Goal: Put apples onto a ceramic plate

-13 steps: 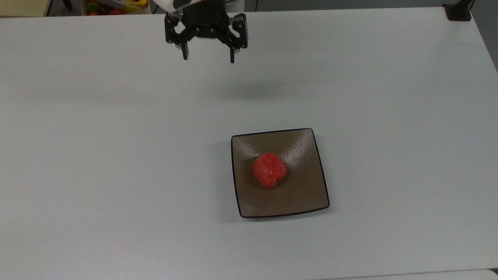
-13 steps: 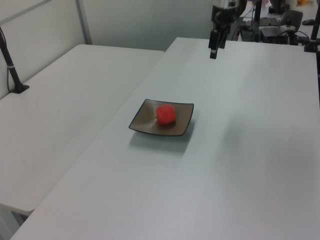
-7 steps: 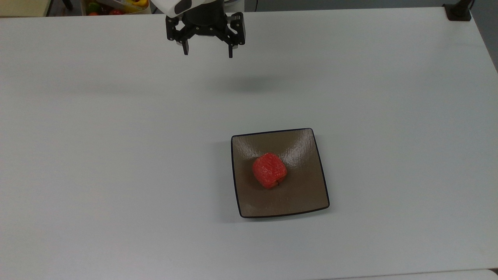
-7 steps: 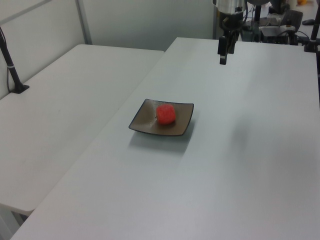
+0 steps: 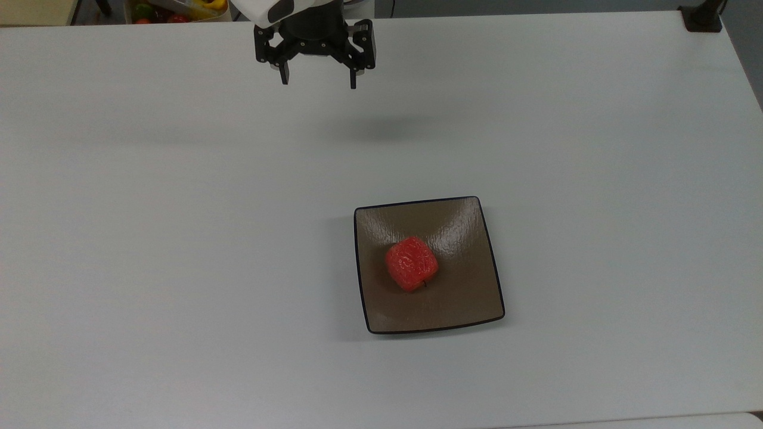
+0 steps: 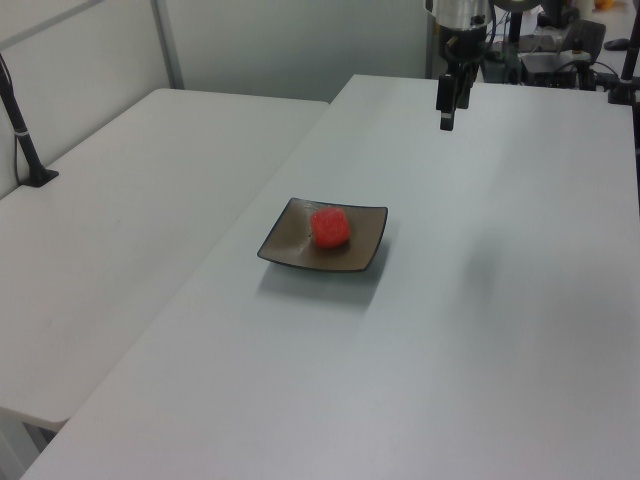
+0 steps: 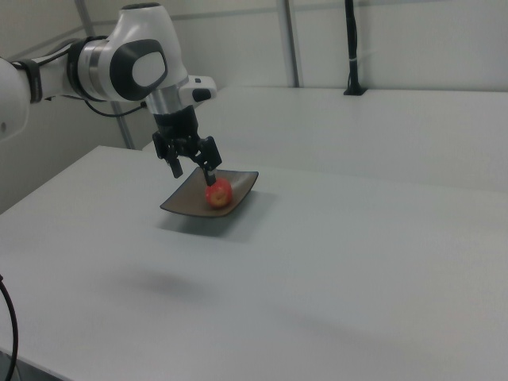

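A small red-orange apple rests near the middle of a square brown plate with a thin dark rim, on the white table. In the left view the apple sits on the plate, and in the right view the apple lies on the plate as well. My gripper hangs open and holds nothing, above the table's far edge in the top view and well apart from the plate. The same gripper is at the left view's upper right. In the right view my gripper hangs in front of the plate.
A box of coloured fruit stands beyond the table's far edge at the top view's upper left. A black clamp post sits on the far right corner. A second white table adjoins on the left view's left, with a black post.
A second ago the open gripper drew back toward the table's far edge in the top view and rightward in the left view, then held still. The apple shifted very slightly on the plate.
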Tool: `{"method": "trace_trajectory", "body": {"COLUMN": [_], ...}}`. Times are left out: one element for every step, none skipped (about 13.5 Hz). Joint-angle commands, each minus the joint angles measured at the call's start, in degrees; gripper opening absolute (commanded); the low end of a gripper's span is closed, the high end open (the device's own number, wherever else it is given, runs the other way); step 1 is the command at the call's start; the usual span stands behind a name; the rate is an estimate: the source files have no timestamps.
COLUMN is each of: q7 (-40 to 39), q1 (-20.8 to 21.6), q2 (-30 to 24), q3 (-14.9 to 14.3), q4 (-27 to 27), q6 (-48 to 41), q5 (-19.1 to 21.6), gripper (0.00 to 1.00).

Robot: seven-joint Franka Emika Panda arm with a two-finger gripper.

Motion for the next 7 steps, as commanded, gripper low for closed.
{"method": "trace_trajectory", "body": {"q7": [-1.5,-1.8,-2.2,-2.4,-2.5,-2.5,-2.6], "q1": [0.6,0.7,0.6,0.6,0.6,0.6,0.6], "q2": [-1.2,-1.2,-1.1,-1.1,-1.2,-1.2,-1.2], "q3": [-0.5,-0.5,-0.5,-0.5,-0.5,-0.5,-0.5], "q4": [-1.2,-1.2,-1.2,-1.2,-1.2,-1.2,-1.2], "q6": [-0.7,-0.7,-0.7,-0.7,-0.7,-0.7,-0.8], "q5": [-0.5,-0.6,-0.6,-0.6,-0.6,-0.6,-0.6], "gripper": [1.0,1.0,1.0,1.0,1.0,1.0,1.0]}}
